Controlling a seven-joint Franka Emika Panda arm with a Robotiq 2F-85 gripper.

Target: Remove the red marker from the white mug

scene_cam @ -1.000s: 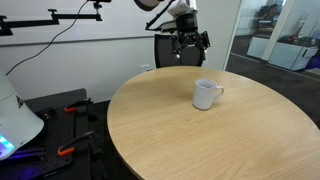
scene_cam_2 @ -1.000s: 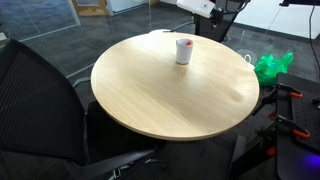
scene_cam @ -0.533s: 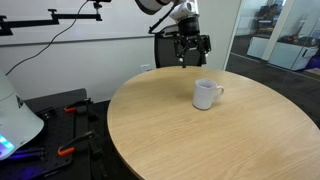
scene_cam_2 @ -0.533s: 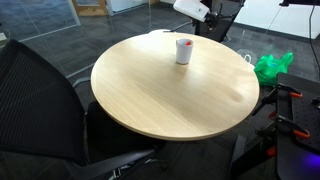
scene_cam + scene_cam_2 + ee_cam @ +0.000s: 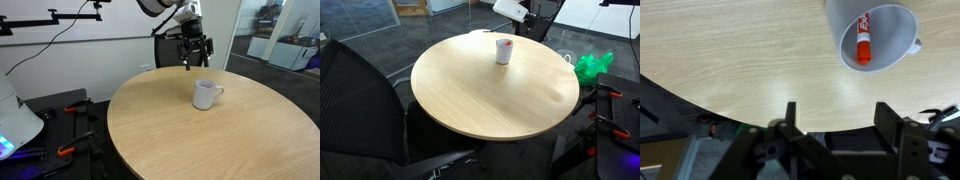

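Note:
A white mug (image 5: 207, 94) stands upright on the round wooden table (image 5: 180, 135); it shows in both exterior views (image 5: 504, 50). In the wrist view the mug (image 5: 874, 32) is seen from above with the red marker (image 5: 863, 42) standing inside it. My gripper (image 5: 193, 55) hangs in the air above the table's far edge, behind the mug and apart from it. Its fingers (image 5: 838, 115) are spread wide and hold nothing.
A black office chair (image 5: 360, 95) stands close to the table. A green bag (image 5: 592, 66) lies on the floor. Another black chair (image 5: 178, 52) stands behind the table. Tools lie on a dark bench (image 5: 60, 125). A glass wall (image 5: 270, 35) is behind.
My gripper has moved a little toward the mug along the table's far edge. The mug and marker have not moved.

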